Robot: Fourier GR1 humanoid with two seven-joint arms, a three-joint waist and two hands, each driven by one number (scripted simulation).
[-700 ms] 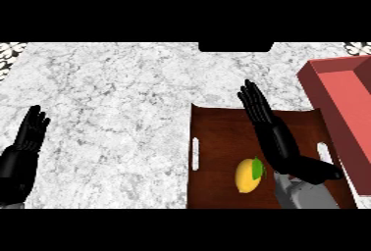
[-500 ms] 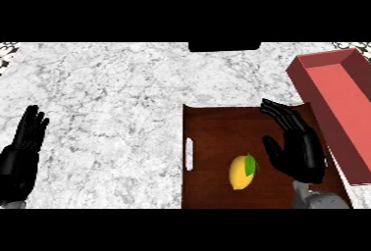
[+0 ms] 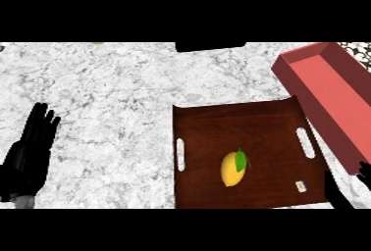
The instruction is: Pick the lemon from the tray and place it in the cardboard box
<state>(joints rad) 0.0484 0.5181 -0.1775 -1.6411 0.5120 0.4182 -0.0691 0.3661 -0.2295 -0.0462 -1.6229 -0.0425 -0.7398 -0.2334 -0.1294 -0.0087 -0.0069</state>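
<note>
A yellow lemon with a green leaf lies in the lower middle of a dark brown wooden tray with white handle slots. To the tray's right stands a long reddish box, open at the top, with nothing seen inside. Only a sliver of my right hand shows at the lower right corner, beside the tray's right edge and well apart from the lemon. Far from the tray, my left hand rests open at the left edge with fingers up, holding nothing.
The counter top is grey-white marble. A dark object sits at the far edge above the tray. A small white tag lies in the tray's lower right corner.
My right hand has drawn back from above the tray's right side to the lower right corner. The lemon has stayed where it was. The left hand has moved a little to the right.
</note>
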